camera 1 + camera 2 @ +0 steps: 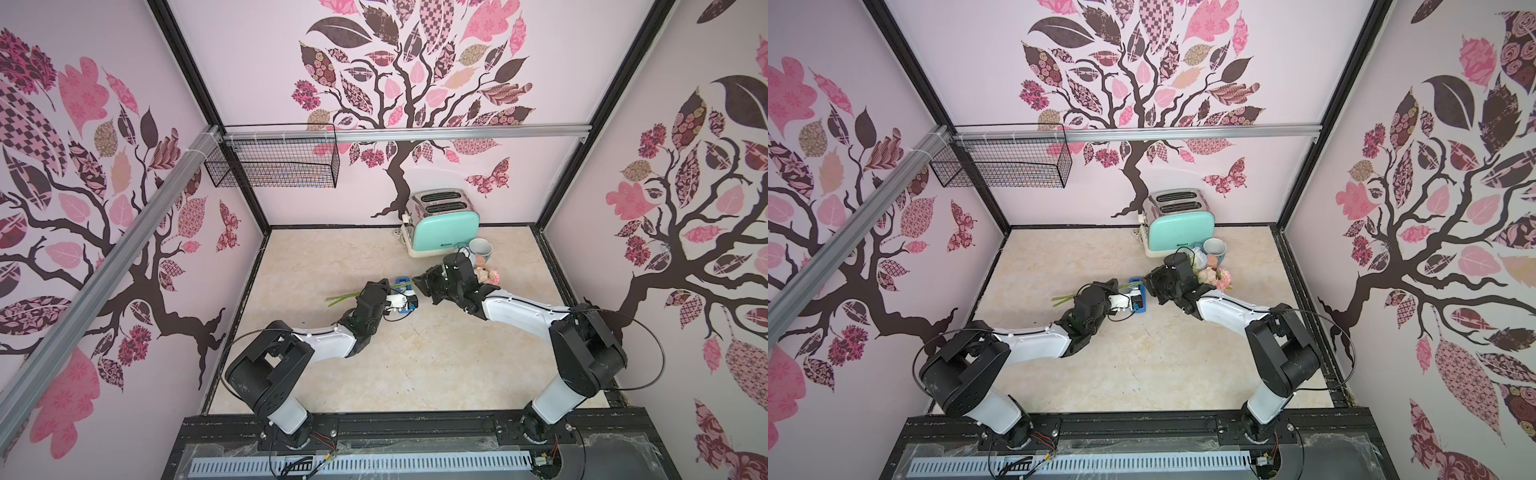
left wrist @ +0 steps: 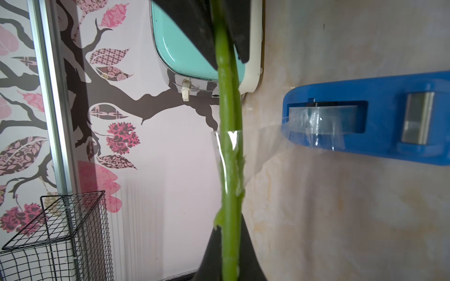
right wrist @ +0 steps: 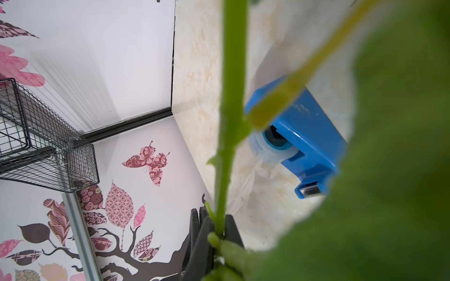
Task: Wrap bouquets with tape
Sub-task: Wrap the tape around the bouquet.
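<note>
Bouquet [image 1: 347,296] was held off the table [image 1: 415,365], with its long axis running across the table from side to side. Cut ends [image 1: 1054,299] pointed to the robot's left. Blooms [image 1: 1219,277] pointed right and slightly toward the back, just beside the mug [image 1: 482,249] in front of the toaster [image 1: 449,230].

Left tool [image 2: 227,248] was clamped on the stems, nearer the cut ends. Right tool [image 3: 216,233] was clamped on the same stems, nearer the blooms. A blurred leaf filled much of the right wrist view. Only a short length of stem showed between the two tools.

Dispenser [image 2: 382,116] lay on the table beneath that length, long axis front to back, so crosswise to the stems. In both top views the left wrist hid most of it. In the left wrist view the stems stood apart from it.

A clear strip of tape [image 2: 316,121] ran from the roll to the stems and was stuck to them between the two tools. Could not tell how far round the stems it went.
</note>
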`<action>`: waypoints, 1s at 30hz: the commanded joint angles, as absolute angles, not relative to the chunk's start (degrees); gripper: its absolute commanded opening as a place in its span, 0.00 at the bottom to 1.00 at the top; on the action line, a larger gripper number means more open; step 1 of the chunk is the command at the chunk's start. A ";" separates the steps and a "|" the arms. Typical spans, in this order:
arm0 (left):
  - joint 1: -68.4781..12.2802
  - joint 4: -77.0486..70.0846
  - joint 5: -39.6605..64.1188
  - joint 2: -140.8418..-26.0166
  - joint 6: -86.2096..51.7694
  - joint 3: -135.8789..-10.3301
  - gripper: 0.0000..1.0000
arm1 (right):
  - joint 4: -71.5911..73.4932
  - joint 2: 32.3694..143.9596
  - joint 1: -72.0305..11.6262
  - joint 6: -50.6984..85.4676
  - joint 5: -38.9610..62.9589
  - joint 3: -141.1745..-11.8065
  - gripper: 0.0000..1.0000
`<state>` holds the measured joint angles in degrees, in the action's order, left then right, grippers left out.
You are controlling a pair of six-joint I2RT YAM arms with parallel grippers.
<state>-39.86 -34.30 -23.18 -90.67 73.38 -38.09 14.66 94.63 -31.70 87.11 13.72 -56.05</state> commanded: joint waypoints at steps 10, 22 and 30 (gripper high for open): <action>-37.17 13.98 7.68 -72.53 52.77 -49.46 0.77 | 32.30 87.36 -32.38 81.05 5.10 -45.29 0.00; -25.74 60.43 35.88 -91.73 51.18 -85.87 0.74 | 58.36 82.98 -35.69 64.92 0.28 -32.06 0.00; -24.87 61.27 30.03 -101.88 50.65 -91.13 0.66 | 70.47 87.71 -35.74 62.19 3.52 -30.12 0.00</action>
